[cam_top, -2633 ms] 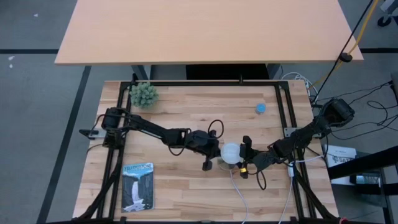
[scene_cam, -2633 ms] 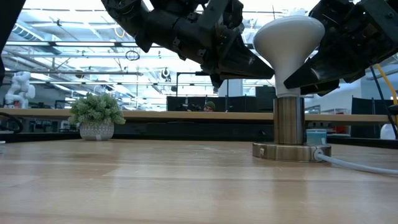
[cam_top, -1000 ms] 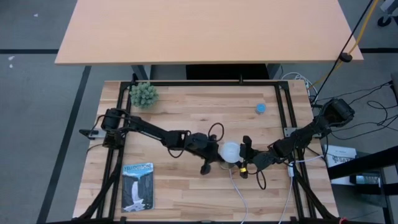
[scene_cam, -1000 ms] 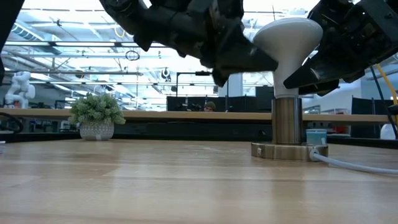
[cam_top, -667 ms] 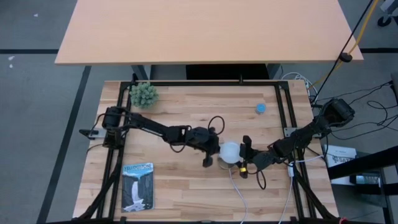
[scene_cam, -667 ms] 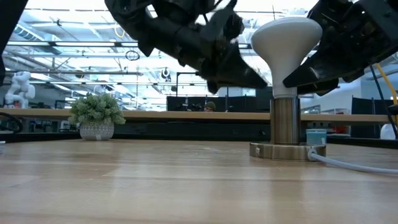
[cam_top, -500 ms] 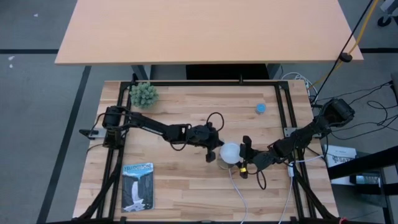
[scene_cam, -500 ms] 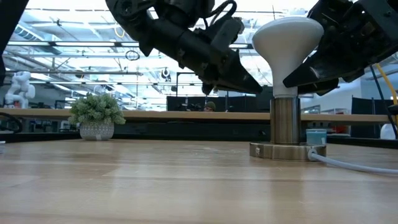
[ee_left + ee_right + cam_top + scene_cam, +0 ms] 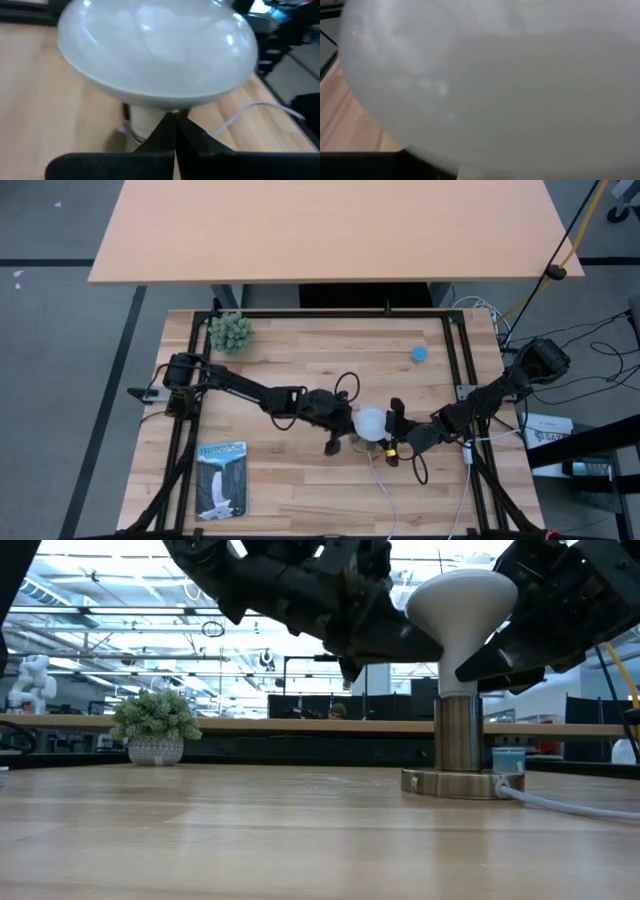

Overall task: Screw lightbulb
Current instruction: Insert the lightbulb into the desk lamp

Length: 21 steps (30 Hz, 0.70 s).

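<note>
The wooden table (image 9: 300, 370) fills the middle of the high view, with a larger pale table (image 9: 330, 225) standing beyond it. The left arm (image 9: 240, 388) reaches from the table's left edge toward the centre, and the right arm (image 9: 490, 398) comes in from the right edge to meet it. A picture book with a waterfall cover (image 9: 221, 478) lies flat near the front left corner, well apart from the arms. A small potted green plant (image 9: 231, 332) stands at the back left, and in the low view it shows in its pale pot (image 9: 155, 727). The lightbulb (image 9: 371, 423) stands upright at the centre of the table, its white dome (image 9: 462, 595) on top and its neck seated in a metal socket (image 9: 460, 735) whose round base (image 9: 463, 783) rests on the table, with a white cord (image 9: 570, 802) running off from it. The left gripper (image 9: 338, 437) sits just beside the bulb on its left, fingers pressed together with nothing between them; in the left wrist view their joined tips (image 9: 172, 131) point at the bulb's neck under the dome (image 9: 157, 47). The right gripper (image 9: 394, 432) is at the bulb's right side with its fingers apart around the neck under the dome, which fills the right wrist view (image 9: 490, 80); whether they actually press on the glass is hard to make out. A small blue object (image 9: 420, 353) lies at the back right.
</note>
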{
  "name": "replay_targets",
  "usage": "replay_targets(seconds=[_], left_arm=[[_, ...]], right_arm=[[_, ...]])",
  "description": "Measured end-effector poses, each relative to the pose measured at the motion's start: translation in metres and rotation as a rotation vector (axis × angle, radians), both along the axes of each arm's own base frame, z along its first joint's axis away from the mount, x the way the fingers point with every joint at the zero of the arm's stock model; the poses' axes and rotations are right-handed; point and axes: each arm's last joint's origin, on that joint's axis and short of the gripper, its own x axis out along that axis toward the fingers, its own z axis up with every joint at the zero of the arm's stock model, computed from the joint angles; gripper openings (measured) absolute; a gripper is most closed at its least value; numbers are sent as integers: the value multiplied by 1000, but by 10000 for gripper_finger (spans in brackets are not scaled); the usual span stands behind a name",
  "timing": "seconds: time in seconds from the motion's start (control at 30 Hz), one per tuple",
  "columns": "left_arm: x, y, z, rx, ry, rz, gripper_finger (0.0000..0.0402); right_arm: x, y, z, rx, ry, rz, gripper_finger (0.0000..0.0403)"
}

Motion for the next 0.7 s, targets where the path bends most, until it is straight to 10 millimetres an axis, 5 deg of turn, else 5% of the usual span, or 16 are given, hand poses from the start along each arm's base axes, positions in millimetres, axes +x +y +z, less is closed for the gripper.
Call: replay_targets(seconds=[0.37,0.7], left_arm=[[0,22,-5,58,58,203,0],[-2,0,-3,-25,41,-45,0]], right_arm=[[0,0,0,2,-1,2,201],[0,0,0,2,0,2,201]])
